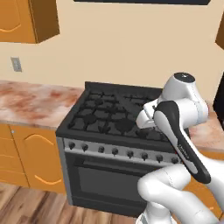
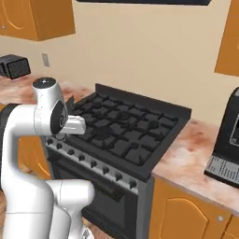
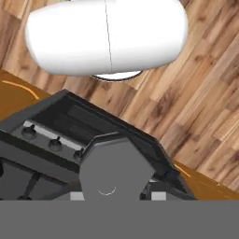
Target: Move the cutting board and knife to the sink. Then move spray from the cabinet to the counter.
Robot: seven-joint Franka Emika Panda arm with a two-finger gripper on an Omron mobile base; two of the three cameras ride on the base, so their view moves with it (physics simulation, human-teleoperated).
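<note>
My gripper (image 3: pixel 117 196) hangs over the front edge of the black stove (image 1: pixel 118 118) and looks down past its knobs to the wooden floor. A grey six-sided piece (image 3: pixel 114 170) fills the gap between my fingertips; it looks like the end of the knife's grey handle, and the gripper is shut on it. In the right base view a dark pointed piece (image 2: pixel 70 104) sticks up beside my white hand (image 2: pixel 74 125). The mottled marble counter (image 1: pixel 30 103) runs on both sides of the stove. The cutting board, the sink, the spray and the cabinet are out of view.
A dark appliance (image 2: pixel 228 140) stands on the counter right of the stove, and a black toaster (image 2: pixel 16 65) sits far left. Orange wall cabinets (image 1: pixel 26 19) hang above. Orange arched-panel fronts (image 1: pixel 37 162) line the base, over a wooden floor (image 3: pixel 200 93).
</note>
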